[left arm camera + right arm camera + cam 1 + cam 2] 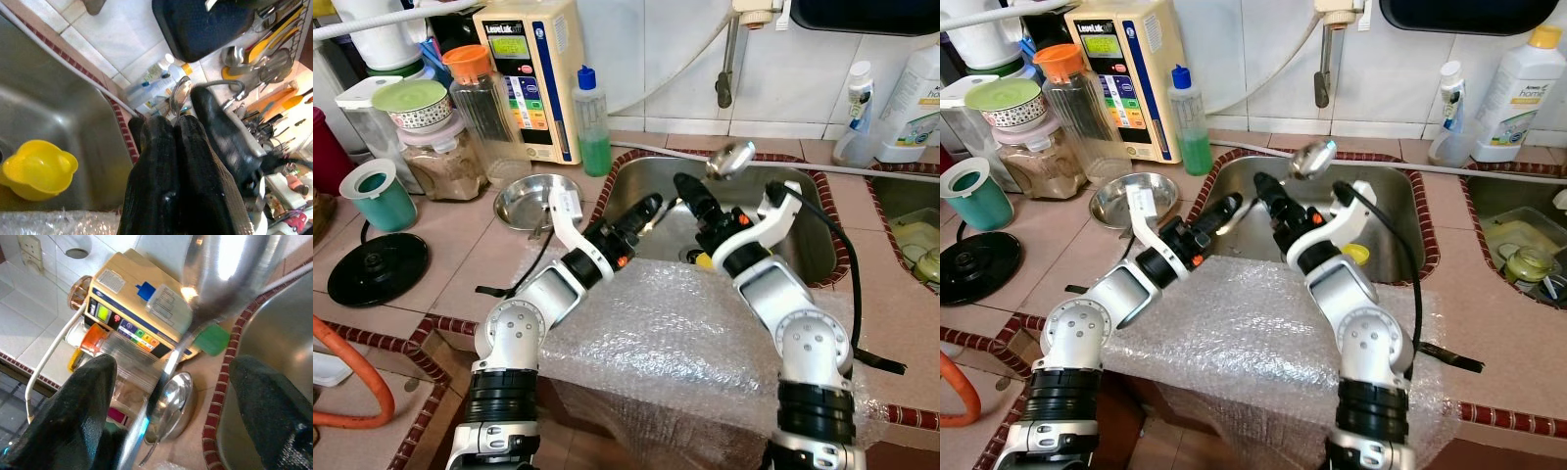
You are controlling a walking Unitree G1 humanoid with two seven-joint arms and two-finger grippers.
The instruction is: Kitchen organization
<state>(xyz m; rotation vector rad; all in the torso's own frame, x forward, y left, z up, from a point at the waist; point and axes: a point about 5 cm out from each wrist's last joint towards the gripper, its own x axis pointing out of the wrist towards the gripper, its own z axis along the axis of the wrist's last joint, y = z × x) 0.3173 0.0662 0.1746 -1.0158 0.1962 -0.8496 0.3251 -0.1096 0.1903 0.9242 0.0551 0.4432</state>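
A steel ladle (731, 159) hangs tilted over the steel sink (808, 245), bowl end up and toward the tap. My left gripper (651, 208) reaches in from the left and is shut on the low end of the ladle's handle (1263, 196). In the left wrist view its fingers (176, 166) are pressed together, with the ladle bowl (178, 95) just past them. My right gripper (690, 196) is open beside it. In the right wrist view its fingers (88, 396) stand wide apart on either side of the ladle's handle (166, 377). A yellow cup (36, 169) lies in the sink.
Bubble wrap (675, 333) drapes over the counter's front edge under both arms. A steel bowl (533, 201), a green soap bottle (592, 127), a water unit (533, 69), jars and a teal cup (377, 196) crowd the left counter. The tap (729, 59) hangs above; a second basin (915, 245) is to the right.
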